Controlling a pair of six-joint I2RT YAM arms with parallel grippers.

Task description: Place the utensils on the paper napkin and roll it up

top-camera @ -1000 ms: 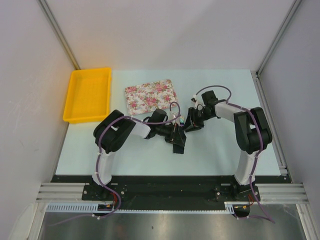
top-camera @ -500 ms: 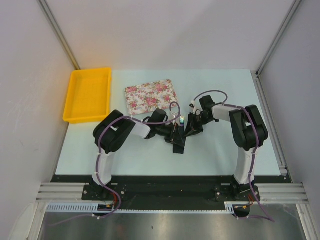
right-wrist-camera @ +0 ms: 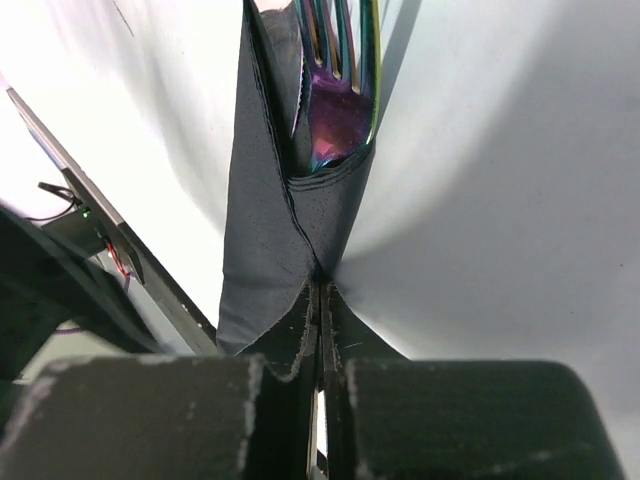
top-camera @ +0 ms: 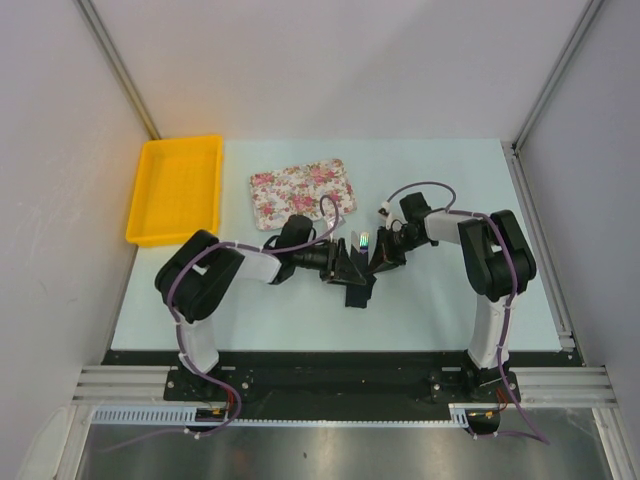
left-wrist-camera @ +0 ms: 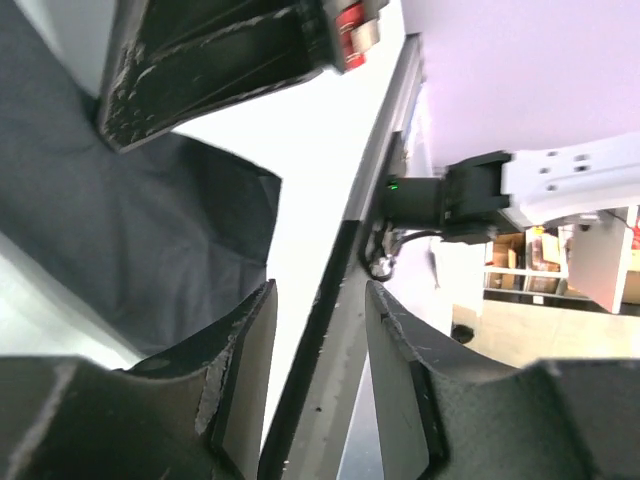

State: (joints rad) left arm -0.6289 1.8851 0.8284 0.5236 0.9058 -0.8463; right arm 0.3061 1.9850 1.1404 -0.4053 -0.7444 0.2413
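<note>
The black paper napkin (right-wrist-camera: 275,230) is folded around the utensils, and a shiny iridescent fork (right-wrist-camera: 335,90) pokes out of its far end. My right gripper (right-wrist-camera: 320,290) is shut on the napkin's near edge. In the top view the napkin (top-camera: 358,292) lies mid-table between both grippers, with the utensils' tips (top-camera: 363,241) glinting above it. My left gripper (left-wrist-camera: 320,300) stands open just left of the napkin (left-wrist-camera: 140,230) with nothing between its fingers. From above, the left gripper (top-camera: 343,266) and the right gripper (top-camera: 384,257) face each other across the bundle.
A pink-flowered tray (top-camera: 301,193) lies behind the left arm. A yellow bin (top-camera: 176,189) stands at the table's far left. The table's black front rail (left-wrist-camera: 340,290) runs close by the arm bases.
My left gripper has opened and its arm has lifted. My right gripper has closed onto the napkin's edge.
</note>
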